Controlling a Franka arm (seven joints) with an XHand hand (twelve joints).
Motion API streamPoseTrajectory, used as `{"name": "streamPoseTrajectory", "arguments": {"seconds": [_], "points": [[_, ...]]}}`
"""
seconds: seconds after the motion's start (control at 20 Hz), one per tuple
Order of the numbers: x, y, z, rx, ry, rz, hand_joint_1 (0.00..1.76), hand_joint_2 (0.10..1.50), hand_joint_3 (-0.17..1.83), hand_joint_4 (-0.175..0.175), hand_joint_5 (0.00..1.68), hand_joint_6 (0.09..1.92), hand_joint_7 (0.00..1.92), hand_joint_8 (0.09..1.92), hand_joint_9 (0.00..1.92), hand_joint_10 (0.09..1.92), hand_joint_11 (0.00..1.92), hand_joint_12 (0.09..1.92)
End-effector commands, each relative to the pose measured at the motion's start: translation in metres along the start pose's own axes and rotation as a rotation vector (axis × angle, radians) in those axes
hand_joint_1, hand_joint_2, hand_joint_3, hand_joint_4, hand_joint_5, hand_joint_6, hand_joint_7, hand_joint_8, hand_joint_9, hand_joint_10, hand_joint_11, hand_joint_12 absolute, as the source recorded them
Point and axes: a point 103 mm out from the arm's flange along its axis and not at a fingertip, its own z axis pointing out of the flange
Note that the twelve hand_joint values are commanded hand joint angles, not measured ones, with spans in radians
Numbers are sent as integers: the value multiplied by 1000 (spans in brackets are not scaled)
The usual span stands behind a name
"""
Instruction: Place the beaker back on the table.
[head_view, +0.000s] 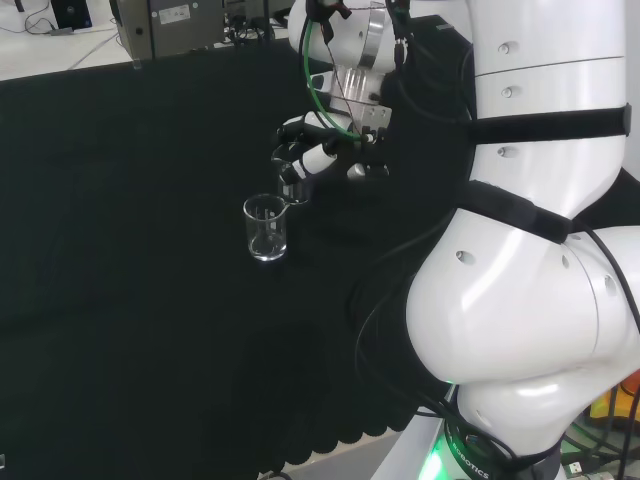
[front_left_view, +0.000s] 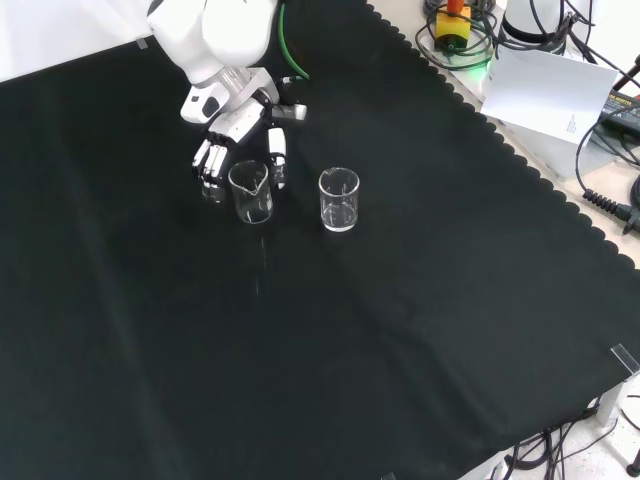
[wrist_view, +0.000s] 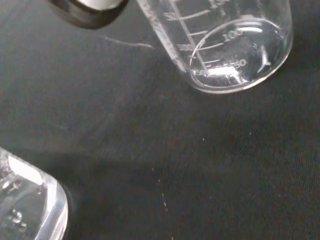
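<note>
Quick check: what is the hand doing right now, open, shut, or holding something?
Hand: open at a clear beaker, fingers apart just above the black cloth. A second beaker stands free beside it.

You can read graduation marks on the clear beaker (wrist_view: 235, 45): the numbers 100 and 50 on its wall.

2 clear beakers (front_left_view: 339, 199) (front_left_view: 251, 191), 1 hand (front_left_view: 232, 133)

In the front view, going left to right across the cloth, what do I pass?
Hand → beaker at the hand → free-standing beaker → white paper sheet off the cloth.
</note>
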Motion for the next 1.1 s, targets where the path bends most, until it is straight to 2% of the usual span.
{"name": "streamPoseTrajectory", "arguments": {"seconds": [0.05,0.3,0.45,0.65,0.85,1.1], "points": [[8,-4,-1,52,-86,24,737,856,-175,-16,339,177,223,661,620,87,122,1431],[14,-13,-13,-25,-85,26,727,855,-174,-18,309,97,137,637,543,87,70,1445],[21,-24,-39,-73,-74,33,697,847,-173,-19,240,87,40,607,455,87,12,1465],[35,-47,-74,-124,-79,50,672,841,-173,-18,215,87,9,597,422,87,0,1465],[54,-76,-97,-147,-93,77,665,841,-172,-19,214,87,19,601,429,87,0,1462],[78,-114,-113,-163,-81,120,655,843,-168,-21,218,87,29,605,444,87,0,1463]]}}
